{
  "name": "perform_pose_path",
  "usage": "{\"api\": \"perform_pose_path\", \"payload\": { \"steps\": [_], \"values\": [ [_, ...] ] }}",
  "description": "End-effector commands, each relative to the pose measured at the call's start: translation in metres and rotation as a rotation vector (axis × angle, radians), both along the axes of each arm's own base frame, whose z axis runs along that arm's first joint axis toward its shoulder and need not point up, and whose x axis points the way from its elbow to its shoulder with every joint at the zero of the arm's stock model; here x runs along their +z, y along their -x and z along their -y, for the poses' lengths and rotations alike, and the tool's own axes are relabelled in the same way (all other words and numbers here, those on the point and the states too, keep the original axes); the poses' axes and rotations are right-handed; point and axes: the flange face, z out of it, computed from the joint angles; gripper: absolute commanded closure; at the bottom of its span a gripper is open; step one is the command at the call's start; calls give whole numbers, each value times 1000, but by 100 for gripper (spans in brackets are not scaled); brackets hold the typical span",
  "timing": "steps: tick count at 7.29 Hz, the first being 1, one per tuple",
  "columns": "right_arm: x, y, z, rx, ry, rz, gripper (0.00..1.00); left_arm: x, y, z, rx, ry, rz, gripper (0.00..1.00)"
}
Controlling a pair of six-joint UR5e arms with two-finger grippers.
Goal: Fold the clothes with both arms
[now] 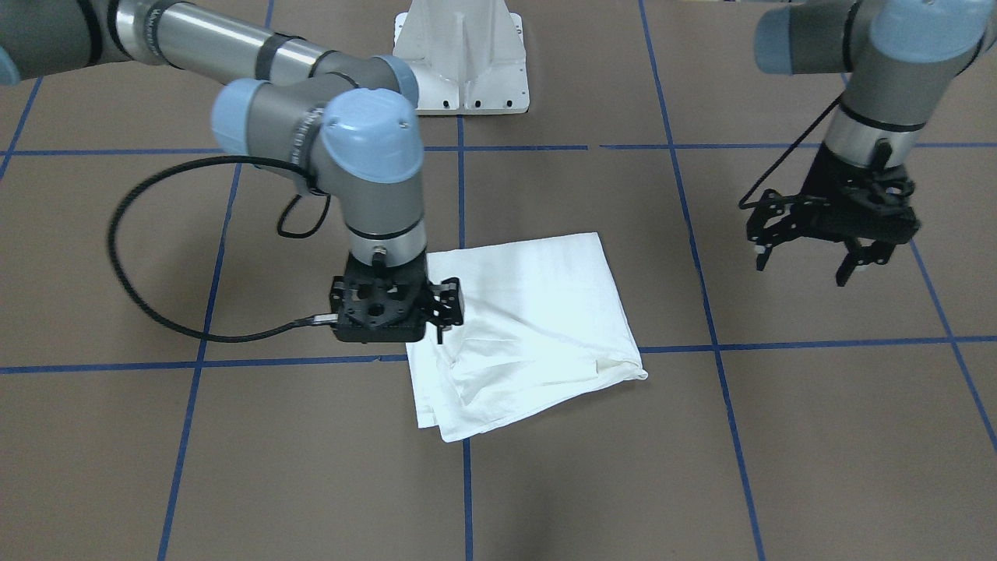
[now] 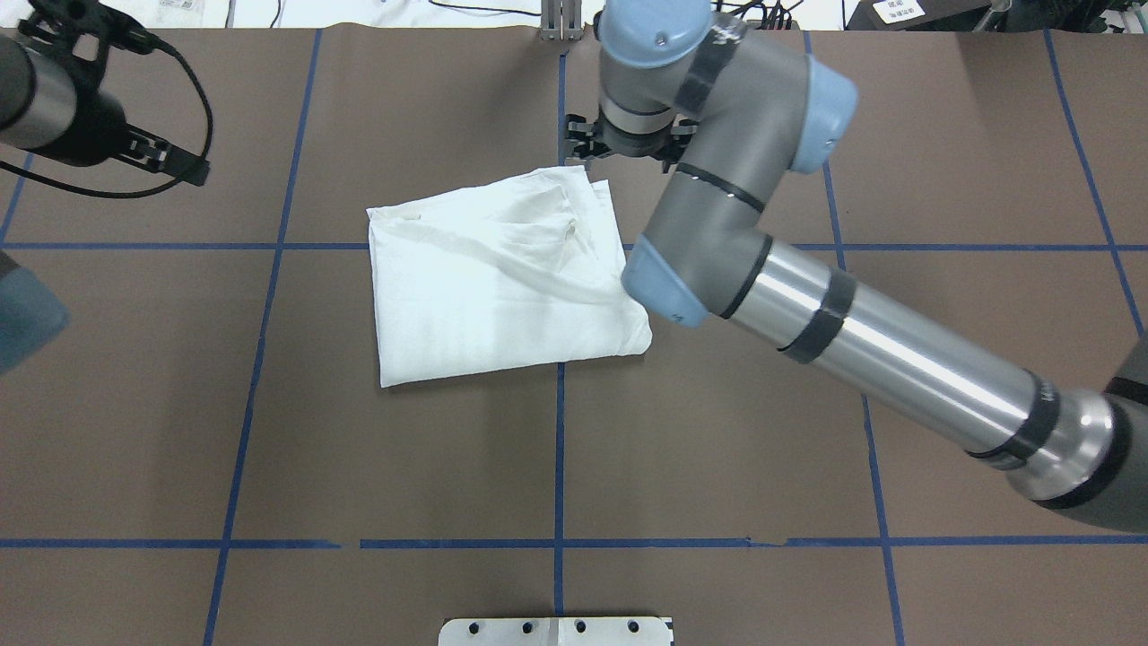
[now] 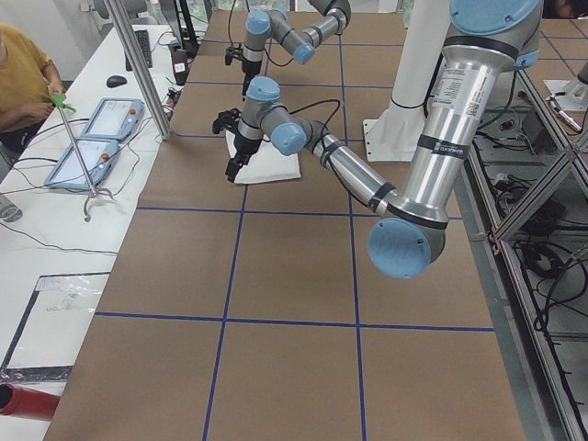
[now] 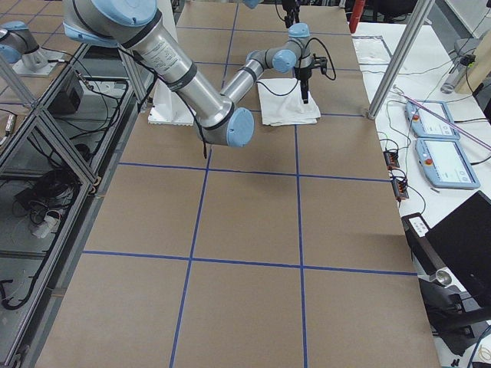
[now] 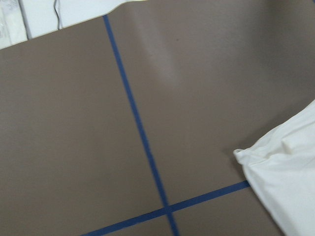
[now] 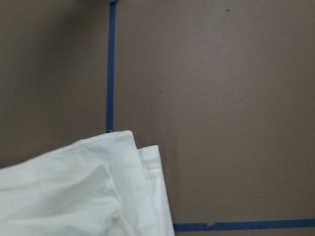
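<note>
Right gripper (image 1: 441, 323) over folded white cloth (image 1: 537, 312) corner, at tabletop (image 1: 779, 467) middle; fingers wide apart. Left gripper (image 1: 801, 273) toward tabletop's left edge, fingers wide apart, empty.

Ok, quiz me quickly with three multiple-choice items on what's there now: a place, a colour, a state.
1. Where is the right gripper?
A) at the edge of the cloth
B) high above its middle
C) out of view

2. What colour are the tape lines on the table?
A) red
B) blue
C) yellow

3. How is the left gripper?
A) shut on cloth
B) shut, empty
C) open, empty

Answers:
1 A: the front view shows it low at the folded white cloth's edge.
2 B: blue lines cross the brown surface.
3 C: it hangs off to the side, its fingers spread with nothing between them.
</note>
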Motion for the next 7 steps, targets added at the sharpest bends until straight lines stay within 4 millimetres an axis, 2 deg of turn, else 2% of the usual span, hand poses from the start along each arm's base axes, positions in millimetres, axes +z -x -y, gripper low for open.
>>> {"api": "perform_pose_path", "payload": {
  "steps": [1,2,3,4,5,7],
  "values": [
    [79,-184,-11,-190,-50,10,0,83,166,-17,46,1,39,0],
    [136,-246,-9,-232,-44,7,0,123,209,-53,15,82,-38,0],
    [194,-304,-14,-260,-43,-10,0,157,235,-82,-42,155,-49,0],
    [255,-361,-25,-318,-71,-57,0,223,237,-105,-47,286,-37,0],
    [306,-414,-41,-339,-69,-85,0,236,245,-110,-61,308,-35,0],
    [406,-474,-108,-376,7,-116,0,250,247,-114,-63,345,-43,0]
  ]
}}
